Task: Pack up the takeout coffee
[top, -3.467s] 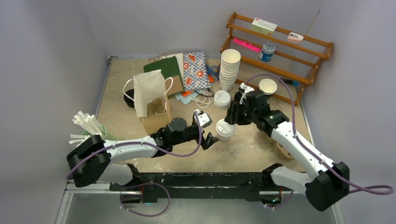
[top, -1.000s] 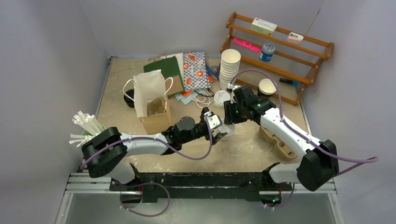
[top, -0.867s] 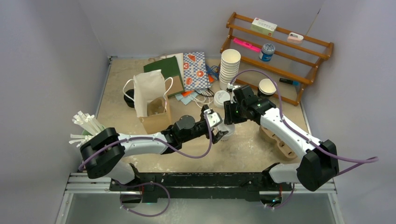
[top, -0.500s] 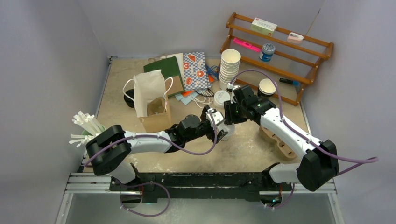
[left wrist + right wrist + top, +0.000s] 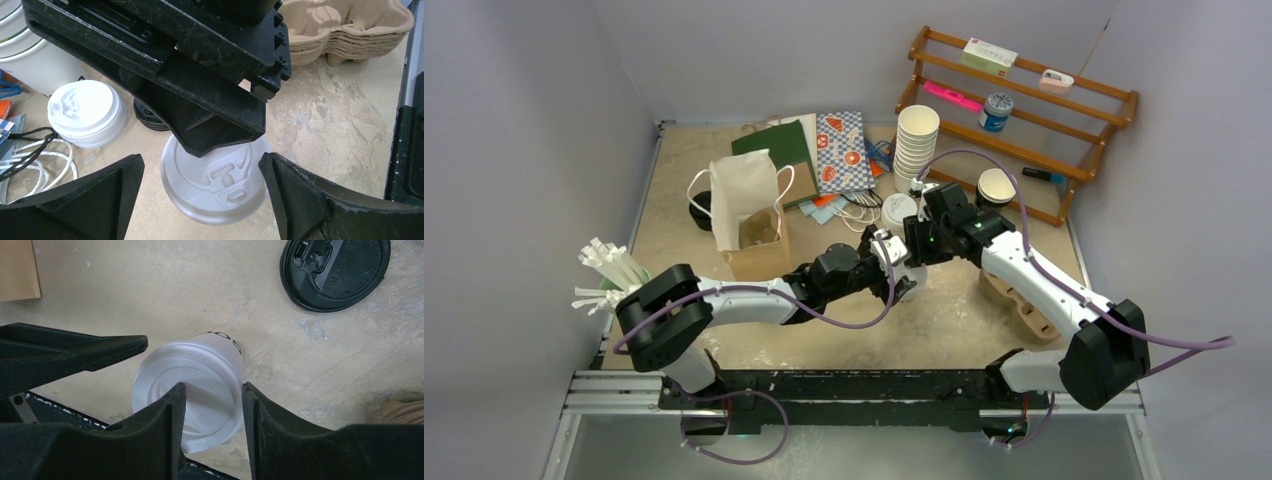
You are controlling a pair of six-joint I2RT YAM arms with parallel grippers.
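A takeout coffee cup with a white lid (image 5: 220, 185) stands on the table, also seen from above in the right wrist view (image 5: 200, 385). My left gripper (image 5: 200, 167) is open, one finger on each side of the cup with a gap on both sides. My right gripper (image 5: 213, 390) is over the cup with its jaws part open, narrower than the lid, and a fingertip (image 5: 215, 140) rests on the lid's top. From above, the cup (image 5: 913, 274) is mostly hidden by both grippers. A loose black lid (image 5: 335, 272) lies flat just behind it.
A stack of white lids (image 5: 85, 112) sits left of the black lid. Pulp cup carriers (image 5: 1024, 305) lie to the right. Behind stand a white paper bag (image 5: 744, 195), a brown carton (image 5: 759, 255), tall stacked cups (image 5: 915, 148), a dark lidless cup (image 5: 997, 186) and a wooden rack (image 5: 1024, 110).
My left gripper has slid right to the cup and opened wider, so its fingers now straddle it. The right arm and the cup have stayed put over the last second.
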